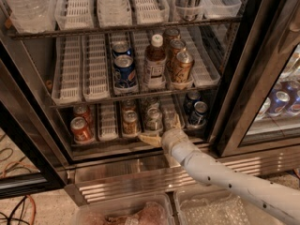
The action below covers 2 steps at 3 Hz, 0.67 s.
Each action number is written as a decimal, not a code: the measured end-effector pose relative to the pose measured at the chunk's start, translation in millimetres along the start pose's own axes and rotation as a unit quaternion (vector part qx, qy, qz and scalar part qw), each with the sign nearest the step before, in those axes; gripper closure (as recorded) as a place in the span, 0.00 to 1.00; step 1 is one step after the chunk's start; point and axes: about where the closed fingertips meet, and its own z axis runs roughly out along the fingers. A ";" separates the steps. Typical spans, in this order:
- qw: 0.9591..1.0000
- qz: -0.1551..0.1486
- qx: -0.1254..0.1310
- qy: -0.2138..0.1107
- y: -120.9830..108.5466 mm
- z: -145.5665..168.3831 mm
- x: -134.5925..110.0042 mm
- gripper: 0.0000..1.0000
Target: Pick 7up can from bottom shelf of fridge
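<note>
I hold the gripper (163, 131) at the front edge of the bottom shelf (108, 123) of the fridge (240, 74), jaws apart, just before the 7up can (153, 119), which stands between a gold can (130, 123) and a blue can (198, 114).

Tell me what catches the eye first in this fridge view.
The white arm stands out most, running from lower right into the open fridge, with its gripper at the front of the bottom shelf, close by the 7up can. Next comes the shelf above, where a blue can, a white-capped bottle and gold cans stand side by side.
</note>
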 end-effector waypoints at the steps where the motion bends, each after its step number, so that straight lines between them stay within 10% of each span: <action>1: 1.000 -0.004 -0.001 -0.002 0.6 2.0 -1.0 0.11; 2: 1.000 -0.010 0.002 -0.008 1.6 5.9 -3.8 0.15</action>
